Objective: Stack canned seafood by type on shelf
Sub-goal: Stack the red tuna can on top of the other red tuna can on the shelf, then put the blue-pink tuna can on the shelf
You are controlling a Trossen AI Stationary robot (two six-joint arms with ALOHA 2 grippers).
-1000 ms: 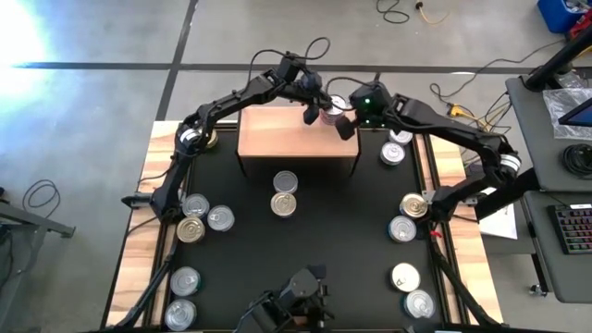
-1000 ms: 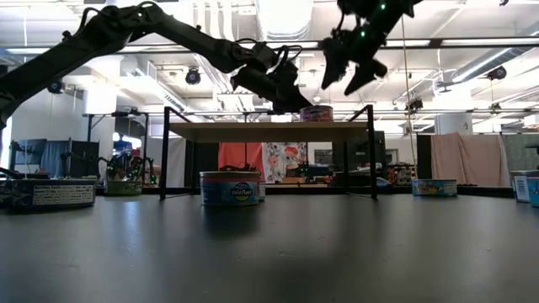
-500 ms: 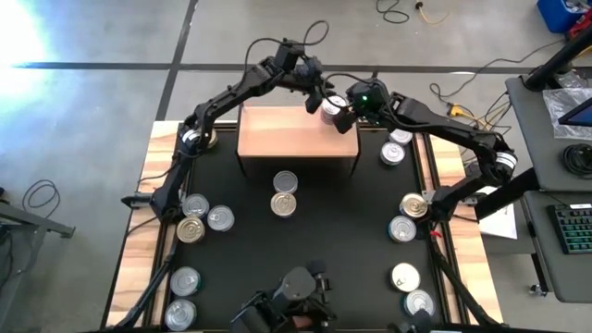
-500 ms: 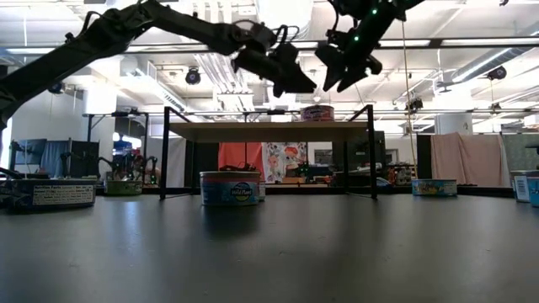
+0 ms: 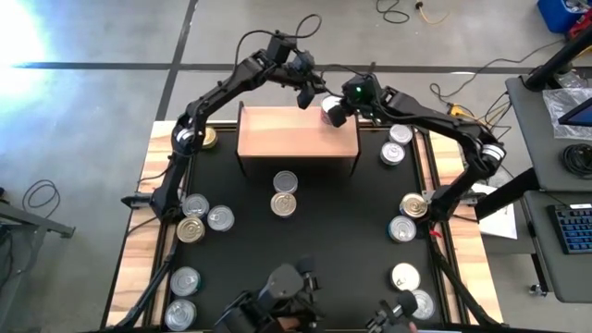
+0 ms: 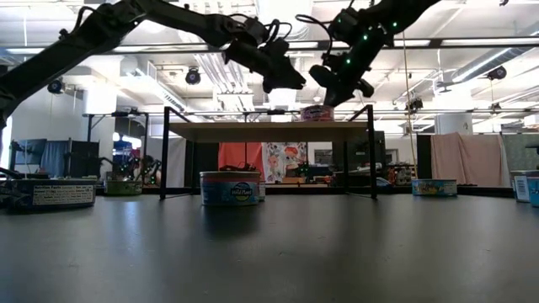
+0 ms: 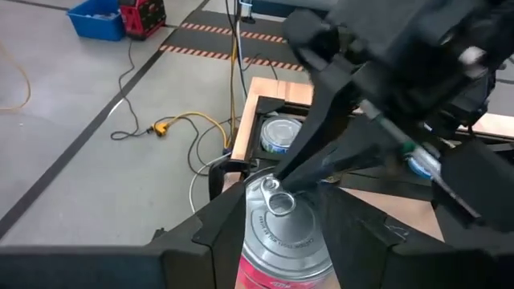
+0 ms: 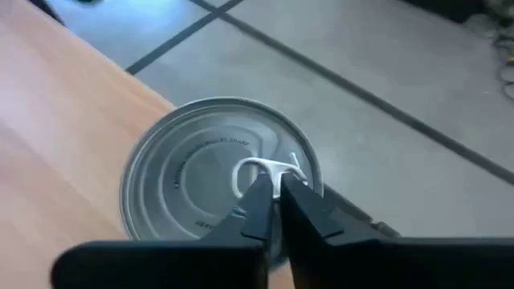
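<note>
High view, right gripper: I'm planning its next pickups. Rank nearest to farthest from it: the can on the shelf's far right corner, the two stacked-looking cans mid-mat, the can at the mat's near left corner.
1. Can on the shelf, far right corner, right under the right gripper.
2. Mid-mat pair, just in front of the shelf.
3. Near-left corner can, by the table's front edge.

Grey concrete floor [image 5: 92, 102] (dark taped lines), loose cables [image 5: 407, 11], blue bin [image 7: 96, 16].
</note>
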